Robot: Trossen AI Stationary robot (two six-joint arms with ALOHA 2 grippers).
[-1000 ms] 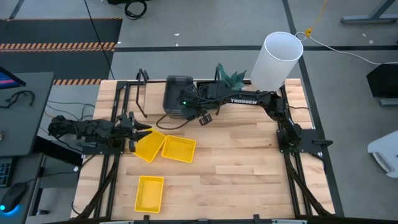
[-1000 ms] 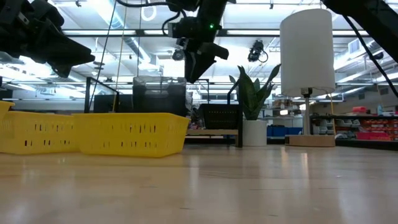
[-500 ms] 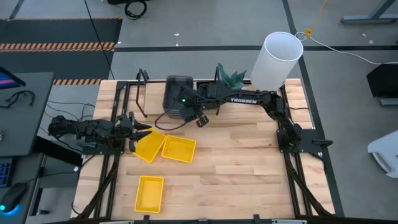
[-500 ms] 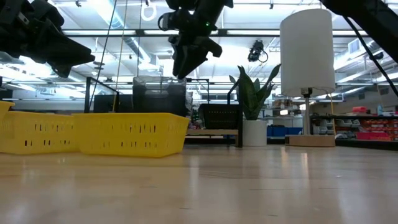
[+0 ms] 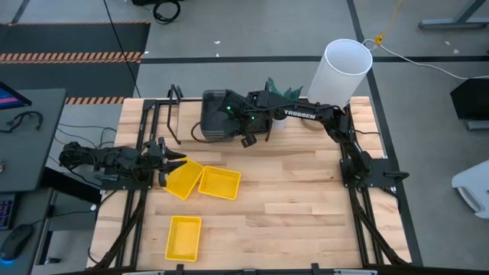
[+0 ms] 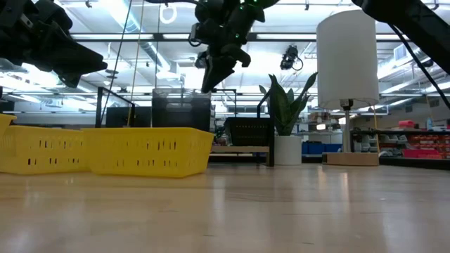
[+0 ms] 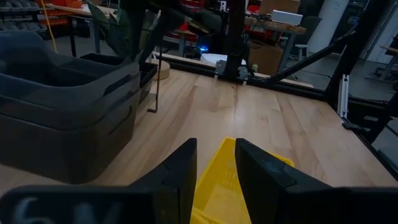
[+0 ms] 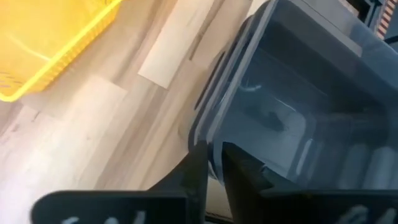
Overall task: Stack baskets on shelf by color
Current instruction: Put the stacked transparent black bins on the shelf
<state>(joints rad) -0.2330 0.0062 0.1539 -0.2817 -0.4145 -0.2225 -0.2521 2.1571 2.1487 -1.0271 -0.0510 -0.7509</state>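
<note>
Three yellow baskets lie on the table: one (image 5: 182, 179) tilted at my left gripper (image 5: 173, 162), one (image 5: 220, 183) beside it, one (image 5: 183, 237) near the front edge. My left gripper is part open above the tilted one. A stack of dark grey baskets (image 5: 218, 114) stands at the table's far edge, beside the shelf's black frame posts (image 5: 164, 114). My right gripper (image 5: 246, 136) hangs shut over the stack's near right corner (image 8: 208, 134). The arm hides the black mesh baskets in the high view. My left gripper has nothing between its two fingers (image 7: 184, 171), coming about level from the table's left. The tilted basket rests on the wood. My right gripper: I cannot tell whether its fingertips (image 8: 198, 163) touch the grey rim.
A tall white cylinder (image 5: 341, 72) and a potted plant (image 5: 283, 95) stand at the far right of the table. A black mesh thing (image 6: 249, 131) shows to the right of the grey stack in the low view. Bare wood (image 5: 298, 206) lies in the middle and at the right.
My right gripper has gone a little left, at the near right corner of the grey basket stack, turning and closing at the same height. My left gripper and the yellow baskets have kept still.
</note>
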